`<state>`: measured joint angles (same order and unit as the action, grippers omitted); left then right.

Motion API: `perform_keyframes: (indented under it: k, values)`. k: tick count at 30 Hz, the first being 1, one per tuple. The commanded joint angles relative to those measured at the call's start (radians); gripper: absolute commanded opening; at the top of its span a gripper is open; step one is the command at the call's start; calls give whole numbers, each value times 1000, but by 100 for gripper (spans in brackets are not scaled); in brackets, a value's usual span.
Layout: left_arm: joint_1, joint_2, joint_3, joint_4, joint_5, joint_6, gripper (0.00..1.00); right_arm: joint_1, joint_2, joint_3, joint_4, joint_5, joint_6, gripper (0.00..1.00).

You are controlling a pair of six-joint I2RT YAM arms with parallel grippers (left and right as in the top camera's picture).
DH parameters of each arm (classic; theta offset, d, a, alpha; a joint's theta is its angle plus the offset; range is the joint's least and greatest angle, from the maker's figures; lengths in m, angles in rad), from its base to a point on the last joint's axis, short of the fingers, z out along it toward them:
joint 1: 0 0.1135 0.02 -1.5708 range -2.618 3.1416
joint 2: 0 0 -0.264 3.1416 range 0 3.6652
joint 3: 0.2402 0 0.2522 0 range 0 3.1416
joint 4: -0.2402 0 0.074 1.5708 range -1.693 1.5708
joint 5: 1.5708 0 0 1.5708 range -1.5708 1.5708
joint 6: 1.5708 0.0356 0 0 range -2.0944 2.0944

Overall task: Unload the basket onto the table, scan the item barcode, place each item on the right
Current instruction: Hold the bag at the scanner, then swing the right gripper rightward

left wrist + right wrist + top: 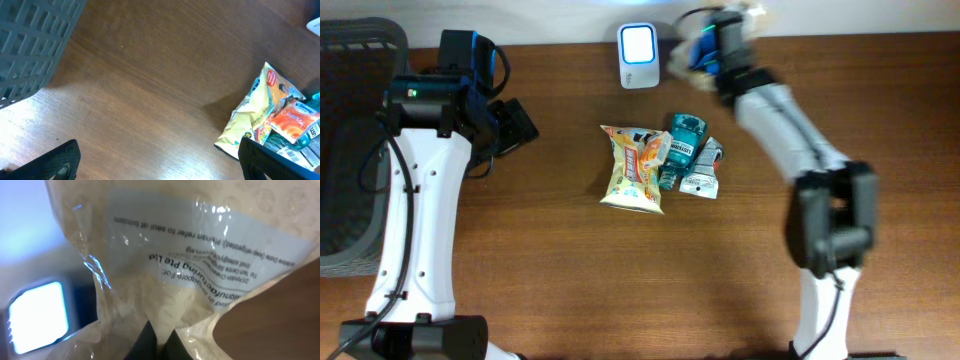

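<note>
The wooden table (560,250) fills the overhead view, with a dark grey slatted basket (350,150) at its left edge. The white left arm (420,220) runs up beside the basket, and the left gripper (520,128) hangs over bare wood with its jaws spread wide and nothing between them. The right arm (780,120) reaches to the far edge of the table. There the right gripper (156,341) is clamped tight on the lower seam of a beige plastic bag (190,270), whose pale label shows small printed text upside down in the wrist view. The bag is in the air just right of the white scanner (638,45), whose screen glows bright. In the middle of the table lie a yellow snack packet (634,170), a teal bottle (683,140) touching its right side, and a small silver pack (702,172) against the bottle.
</note>
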<state>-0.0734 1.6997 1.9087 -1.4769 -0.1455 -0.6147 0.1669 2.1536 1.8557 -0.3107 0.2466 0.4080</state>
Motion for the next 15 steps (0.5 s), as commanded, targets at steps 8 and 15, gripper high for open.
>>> perform_keyframes:
  k: [8,15]
  values:
    - [0,-5,2,-2,0,-10,99,-575,-77,8,-426,34,2,4]
    - [0,-5,2,-2,0,-10,99,-821,28,-10,-475,8,1,4]
